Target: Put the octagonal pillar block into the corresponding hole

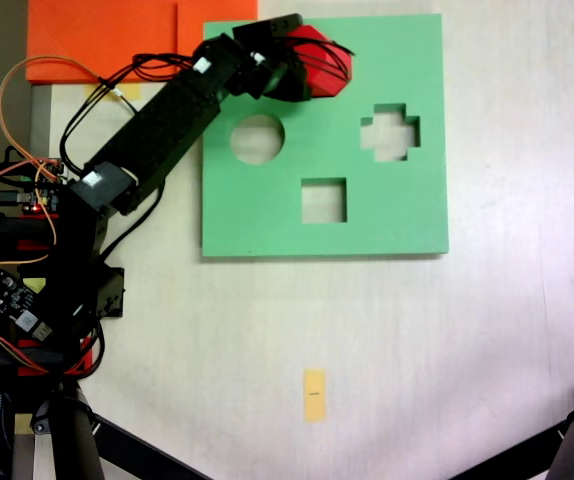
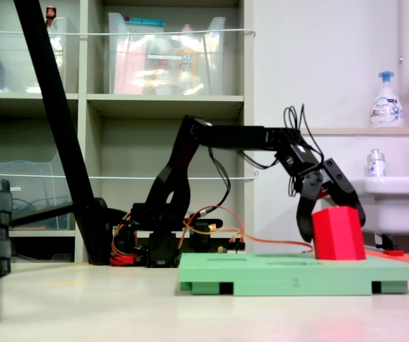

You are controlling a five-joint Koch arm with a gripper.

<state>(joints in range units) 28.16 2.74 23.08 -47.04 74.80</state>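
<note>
A pale table (image 1: pixel 487 350) is seen carrying one green board (image 1: pixel 267 225), one arm (image 1: pixel 157 125), one orange sheet (image 1: pixel 97 40) at the top left of the top-down fixed view, and one small yellow tag (image 1: pixel 314 394) lying well apart from the board. Three open cutouts are counted in the board: one round (image 1: pixel 257 139), one cross-shaped (image 1: pixel 390 131) and one square (image 1: pixel 323 200). No eight-sided hole is seen open; the spot where it would lie, by the board's far edge, is covered by the block and the arm, so its outline cannot be checked. One red block (image 1: pixel 322 62) is found there, at the board's top edge in the top-down fixed view. In the side fixed view the block (image 2: pixel 338 233) is seen standing upright, its base at the board's (image 2: pixel 290 274) top face and nearly all of its height above it. The claw (image 2: pixel 331 224) is clenched about the block, one jaw on each side. The task is judged to be well along: the block has been brought to the board, while whether it has entered its hole cannot be told. Seating it fully and letting it go are judged to be left.
</note>
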